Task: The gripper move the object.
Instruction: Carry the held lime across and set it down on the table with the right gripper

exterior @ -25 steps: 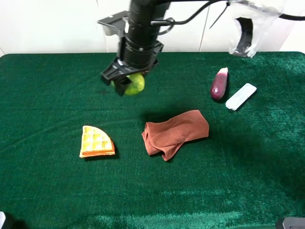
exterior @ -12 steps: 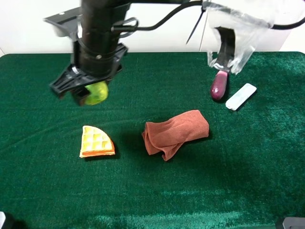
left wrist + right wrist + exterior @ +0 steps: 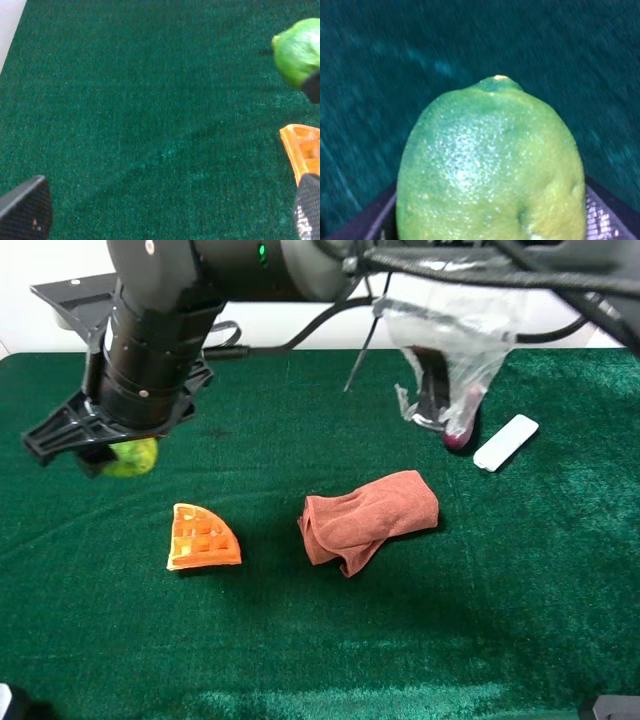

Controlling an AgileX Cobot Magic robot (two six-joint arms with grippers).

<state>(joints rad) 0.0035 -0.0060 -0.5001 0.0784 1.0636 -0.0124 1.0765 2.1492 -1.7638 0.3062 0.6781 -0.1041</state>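
My left gripper [image 3: 165, 215] hangs high over bare green mat [image 3: 520, 590], its two dark fingers [image 3: 25, 210] spread wide with nothing between them. From its wrist camera I see the object [image 3: 299, 50] and a corner of the orange waffle wedge [image 3: 302, 147] off to one side.

At the far left of the overhead view, my right arm has reached across the middle. Its thick black forearm slopes down and to the left from the top of the picture, the wrist pitched so the claws point at the mat. My right gripper [image 3: 112, 450] is clamped on the object [image 3: 135, 457], a mottled yellow-green fruit, over the mat's left part and just behind the waffle wedge [image 3: 203, 538]. It is held clear of the mat. The right wrist camera is filled by the fruit [image 3: 490, 170], with a finger [image 3: 610, 210] on each side of it.

Near the middle lies a crumpled rust-brown cloth [image 3: 368, 518]. Further right, clear plastic [image 3: 450, 340] hangs from my arm's upper part and half hides the purple eggplant [image 3: 458, 430]. A white bar [image 3: 505, 442] lies just beside the eggplant.
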